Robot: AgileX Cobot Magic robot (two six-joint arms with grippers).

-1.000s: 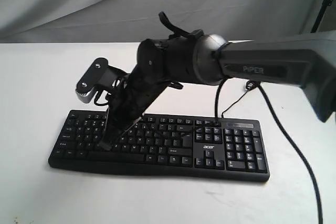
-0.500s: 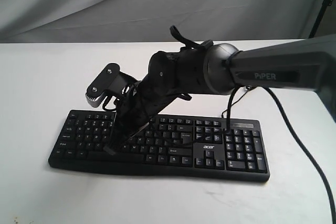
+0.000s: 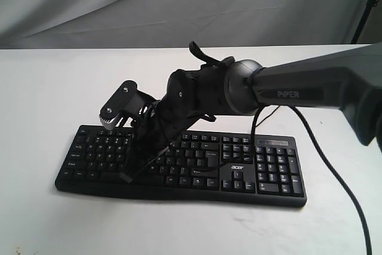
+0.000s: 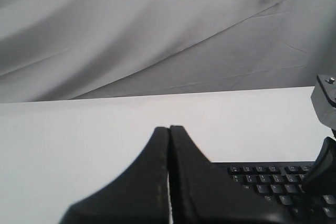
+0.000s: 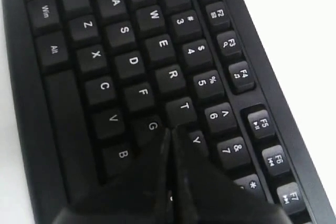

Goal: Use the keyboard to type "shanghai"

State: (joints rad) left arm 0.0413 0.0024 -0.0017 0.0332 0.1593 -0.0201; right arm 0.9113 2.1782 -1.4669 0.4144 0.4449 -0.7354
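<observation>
The black keyboard (image 3: pixel 268 174) with a white acer logo lies on the white table (image 3: pixel 48 88). My right arm reaches across it from the right. My right gripper (image 3: pixel 125 177) is shut and empty, its tip low over the left letter block. In the right wrist view the keyboard (image 5: pixel 131 61) fills the frame, and the right gripper (image 5: pixel 170 129) points between the G and Y keys, hiding the key beneath. Whether it touches a key I cannot tell. My left gripper (image 4: pixel 169 128) is shut and empty, off the keyboard's (image 4: pixel 262 179) left end above bare table.
A grey cloth backdrop (image 3: pixel 89 4) hangs behind the table. A thick black cable (image 3: pixel 349 201) trails from the right arm over the table on the right. A thinner black cable (image 3: pixel 265 113) runs behind the keyboard. The right wrist camera (image 3: pixel 117 104) juts out above the function keys.
The right arm has shifted a little to the right, and its gripper tip has moved down toward the keyboard's front rows. The keyboard has not moved.
</observation>
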